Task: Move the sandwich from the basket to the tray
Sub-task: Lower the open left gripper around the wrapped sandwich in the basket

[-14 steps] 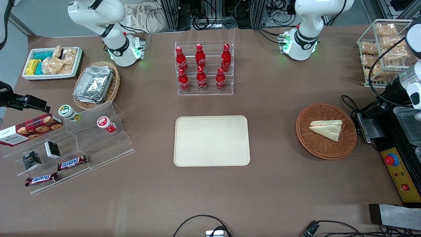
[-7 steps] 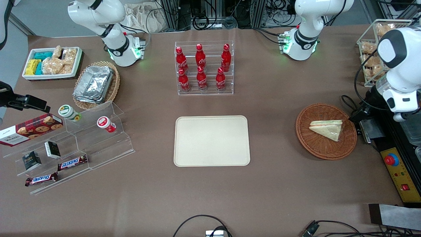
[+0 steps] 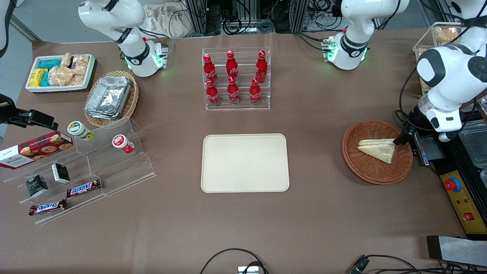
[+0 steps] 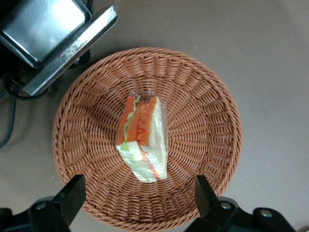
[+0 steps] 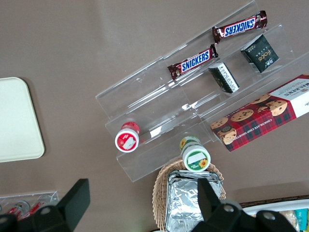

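A cream tray (image 3: 245,163) sits bare at the table's centre, nearer the front camera than a rack of red bottles (image 3: 236,78). Toward the working arm's end, a wrapped sandwich (image 3: 377,148) lies in a round wicker basket (image 3: 361,167). The gripper (image 4: 137,193) hangs above the basket, fingers (image 4: 71,195) spread wide, touching nothing, the sandwich between them in the wrist view.

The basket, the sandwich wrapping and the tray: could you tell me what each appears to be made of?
The basket looks like woven wicker, reddish-brown and matte, with ribbed strands circling it. The sandwich seems wrapped in thin clear film, judging by its glossy crinkles; inside is pale bread. The tray appears to be smooth cream plastic with a low moulded rim. The hand hovers open above the basket.
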Controlling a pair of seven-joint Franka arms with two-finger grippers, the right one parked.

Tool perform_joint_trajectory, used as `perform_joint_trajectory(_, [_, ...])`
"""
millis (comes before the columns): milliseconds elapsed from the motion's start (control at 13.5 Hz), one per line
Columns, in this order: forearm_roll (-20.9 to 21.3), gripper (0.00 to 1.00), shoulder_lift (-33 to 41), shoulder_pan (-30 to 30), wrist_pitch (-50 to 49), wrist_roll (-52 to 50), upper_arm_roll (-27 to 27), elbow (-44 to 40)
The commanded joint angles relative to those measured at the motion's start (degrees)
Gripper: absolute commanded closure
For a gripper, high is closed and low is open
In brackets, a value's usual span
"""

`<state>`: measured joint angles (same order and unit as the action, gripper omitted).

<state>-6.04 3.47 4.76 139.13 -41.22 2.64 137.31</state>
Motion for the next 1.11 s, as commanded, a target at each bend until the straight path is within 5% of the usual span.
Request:
perform_joint_trajectory(0, [-2.8,0.0,-1.7,0.0,3.1,-0.4,0.1,0.9])
perform_joint_trajectory(1034, [-9.7,0.0,-10.3,-0.1,12.9,-0.4,0.0,1.6])
